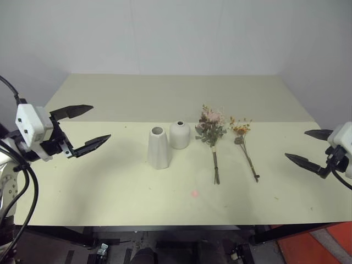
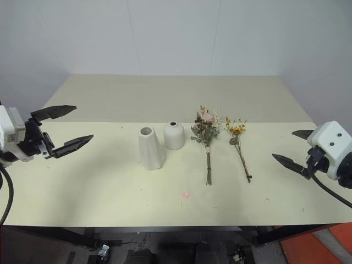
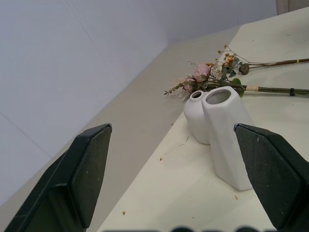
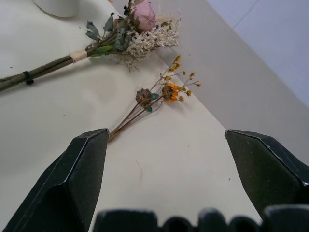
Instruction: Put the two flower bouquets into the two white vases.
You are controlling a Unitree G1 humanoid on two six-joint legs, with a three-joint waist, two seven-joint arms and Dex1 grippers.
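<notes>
Bouquets (image 1: 212, 140) lying flat between both arms' wide-spread fingers (image 1: 91, 146) (2 vases (image 1: 158, 147) alongside), well apart

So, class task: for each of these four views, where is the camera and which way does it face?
Left eye: head, down over the table; left gripper, right gripper.
Right eye: beside it, same scene.
Left wrist: between its fingers, toward the taller vase and rounder vase.
Right wrist: toward the orange sprig.
Shared: the rose bouquet.
</notes>
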